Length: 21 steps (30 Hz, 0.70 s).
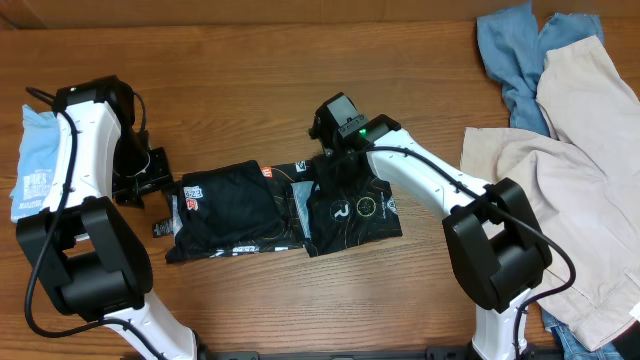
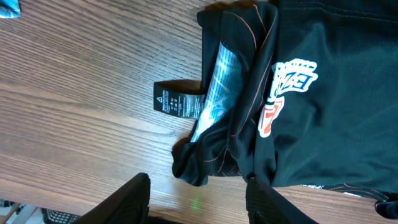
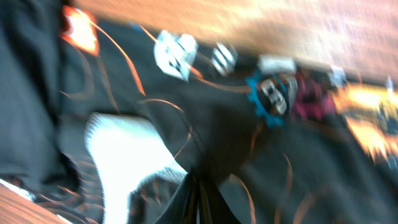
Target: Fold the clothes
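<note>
A black garment (image 1: 250,210) with thin orange contour lines and white lettering lies partly folded at the middle of the table. My right gripper (image 1: 335,162) sits at its far edge. In the blurred right wrist view the gripper (image 3: 198,186) is shut, pinching a raised fold of the black garment (image 3: 249,143). My left gripper (image 1: 158,185) is just off the garment's left end. In the left wrist view it (image 2: 198,186) stands open over bare wood, with the garment's bunched edge (image 2: 205,165) right ahead of the fingers and nothing between them.
A black care tag (image 2: 177,101) sticks out from the garment's left end. A beige garment (image 1: 580,150) and a blue one (image 1: 515,50) lie piled at the right. A light blue folded cloth (image 1: 40,160) lies at the far left, beside the left arm.
</note>
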### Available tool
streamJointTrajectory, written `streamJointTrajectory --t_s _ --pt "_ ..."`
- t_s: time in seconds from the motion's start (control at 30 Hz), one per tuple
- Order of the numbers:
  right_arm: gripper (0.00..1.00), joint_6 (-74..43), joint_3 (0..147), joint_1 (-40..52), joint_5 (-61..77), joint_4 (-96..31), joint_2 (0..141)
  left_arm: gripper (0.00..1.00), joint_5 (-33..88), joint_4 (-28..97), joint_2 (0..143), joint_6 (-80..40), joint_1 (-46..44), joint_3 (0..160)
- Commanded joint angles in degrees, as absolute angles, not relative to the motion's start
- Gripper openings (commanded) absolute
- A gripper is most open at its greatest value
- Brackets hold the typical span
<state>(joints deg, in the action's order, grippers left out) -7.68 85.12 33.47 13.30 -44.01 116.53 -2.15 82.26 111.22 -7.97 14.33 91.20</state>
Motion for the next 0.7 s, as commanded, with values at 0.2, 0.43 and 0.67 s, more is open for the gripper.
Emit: streamJointTrajectory --t_s 0.2,0.43,0.67 --pt "0.31 -0.86 86.24 33.74 26.33 -44.25 116.81 0.53 -1.52 82.41 109.58 -8.08 14.5 90.91" --pt "0.31 -1.1 86.32 32.99 19.38 -50.37 116.18 0.53 -1.52 82.19 109.58 -8.08 14.5 90.91" --pt "0.32 0.47 86.32 33.58 18.68 -60.27 113.56 0.53 -1.52 82.17 109.58 -8.08 14.5 90.91"
